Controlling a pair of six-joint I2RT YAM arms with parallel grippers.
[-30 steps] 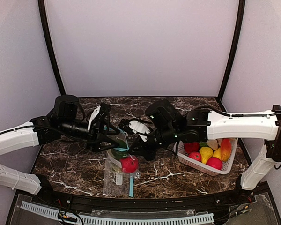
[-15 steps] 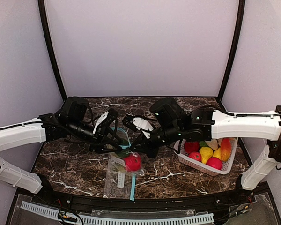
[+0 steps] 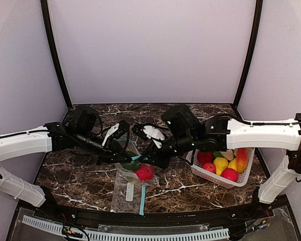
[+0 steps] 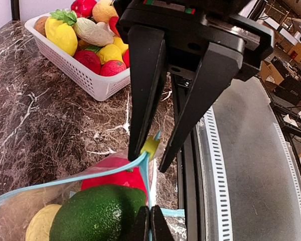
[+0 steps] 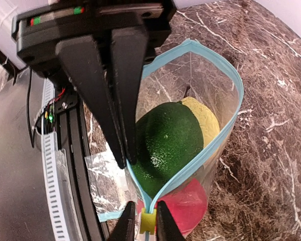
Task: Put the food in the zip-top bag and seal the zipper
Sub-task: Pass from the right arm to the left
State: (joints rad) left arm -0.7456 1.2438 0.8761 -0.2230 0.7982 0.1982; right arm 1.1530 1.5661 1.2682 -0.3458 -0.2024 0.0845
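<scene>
Robotics lab test cell, viewed through my cameras. The left arm (image 3: 20, 145) and right arm (image 3: 261, 133) are bolted at the near edge of a marble-patterned table (image 3: 80, 170). Blank pale walls (image 3: 150, 50) and black frame poles (image 3: 54, 50) box it in. A slotted cable duct (image 3: 140, 234) and loose wiring (image 3: 72, 232) run along the front. Toy food (image 3: 220, 164) fills a basket (image 3: 210, 176). In the left wrist view I see cluttered benches (image 4: 291, 85) beyond the table.
</scene>
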